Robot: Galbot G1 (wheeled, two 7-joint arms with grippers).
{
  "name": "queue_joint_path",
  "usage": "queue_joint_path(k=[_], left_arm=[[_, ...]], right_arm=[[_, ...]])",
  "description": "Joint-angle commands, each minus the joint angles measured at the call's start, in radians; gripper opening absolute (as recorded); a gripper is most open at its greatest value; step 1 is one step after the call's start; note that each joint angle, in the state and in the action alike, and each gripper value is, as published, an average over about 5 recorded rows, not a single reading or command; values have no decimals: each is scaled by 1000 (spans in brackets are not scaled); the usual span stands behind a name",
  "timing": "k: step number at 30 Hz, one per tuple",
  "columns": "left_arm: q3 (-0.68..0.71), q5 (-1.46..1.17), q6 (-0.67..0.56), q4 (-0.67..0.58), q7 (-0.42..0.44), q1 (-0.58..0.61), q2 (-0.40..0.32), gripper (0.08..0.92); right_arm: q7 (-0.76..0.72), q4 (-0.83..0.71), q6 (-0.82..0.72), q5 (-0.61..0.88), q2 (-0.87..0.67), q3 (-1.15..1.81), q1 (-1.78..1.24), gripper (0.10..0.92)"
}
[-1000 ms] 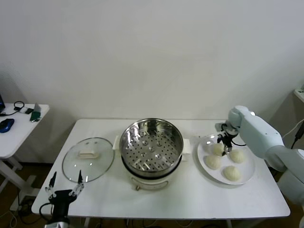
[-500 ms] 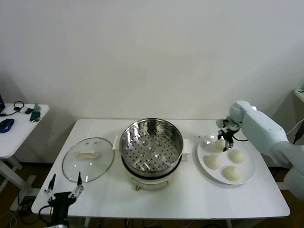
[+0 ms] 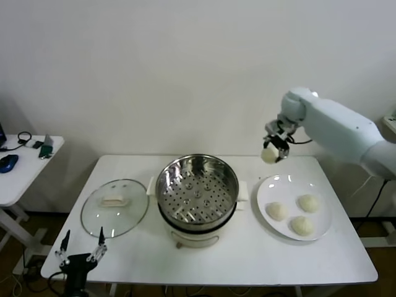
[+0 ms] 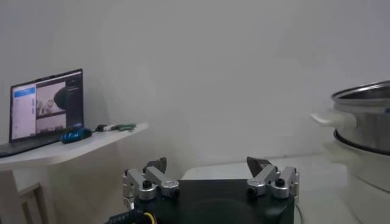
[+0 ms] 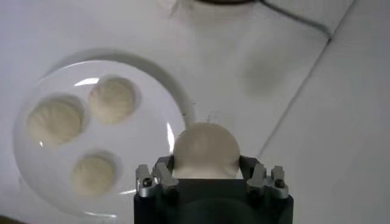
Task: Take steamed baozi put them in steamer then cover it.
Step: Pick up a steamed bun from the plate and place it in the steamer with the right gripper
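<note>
A white table (image 3: 247,260) holds a steel steamer (image 3: 197,190) at its centre, tray bare. A glass lid (image 3: 115,206) lies to its left; a white plate (image 3: 270,187) with three baozi (image 3: 299,216) sits to its right. Above the plate's far edge, the right gripper (image 3: 271,152) grasps a fourth baozi (image 5: 205,150). The left gripper (image 4: 211,177) hangs released near the table's front-left corner.

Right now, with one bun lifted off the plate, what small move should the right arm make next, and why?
Probably carry it leftward over the large shiny steel steamer pot. The right hand grips a cream-white round bun above the table, short of the pot; its perforated tray holds nothing, and three buns remain on the flat white plate.
</note>
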Motion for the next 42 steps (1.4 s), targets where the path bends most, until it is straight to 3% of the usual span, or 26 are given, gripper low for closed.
queue_joint_path(k=[1,11,26,42], left_arm=[[4,-1,-1,-6,1,9,6,823],[13,10,-5,-10,11,23,12,823],[1,14,12,-51,9,29,10,823],[-1,7,14,-34,4,11,6,823]], right_arm=[[-41,246,130,54,89,-164,235,696],[-37,347,187,-130,249,-49,116,696],[18,173,301,-478,385,41,-182,699],[31,149,307,-533,371,48,-259,709]])
